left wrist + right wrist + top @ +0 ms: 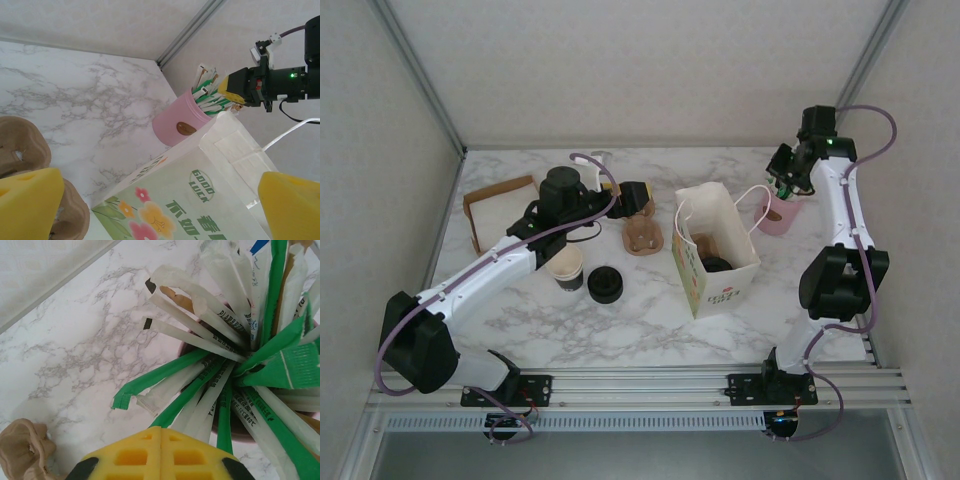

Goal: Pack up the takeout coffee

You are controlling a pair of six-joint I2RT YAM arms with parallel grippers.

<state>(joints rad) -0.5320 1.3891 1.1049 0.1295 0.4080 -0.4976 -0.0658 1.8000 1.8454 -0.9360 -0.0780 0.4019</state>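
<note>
We see the takeout coffee upright at lower centre, left of the paper bag. It is nearer the left gripper, which is wide open. The right gripper is closed over the sachets.

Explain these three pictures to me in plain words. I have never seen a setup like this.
These are two robot arms bolted to a marble table. The wide picture comes from a camera above and behind them. The other two come from cameras on the wrists, so each shows its own yellow fingers. On the table stand a printed paper bag with something dark inside, a pink cup full of packets, a brown cup carrier, a flat brown box, an open black cup and a short black round thing beside it. The left gripper is open and holds nothing. The right gripper hangs over the packets, shut; I see nothing pinched in it.
</note>
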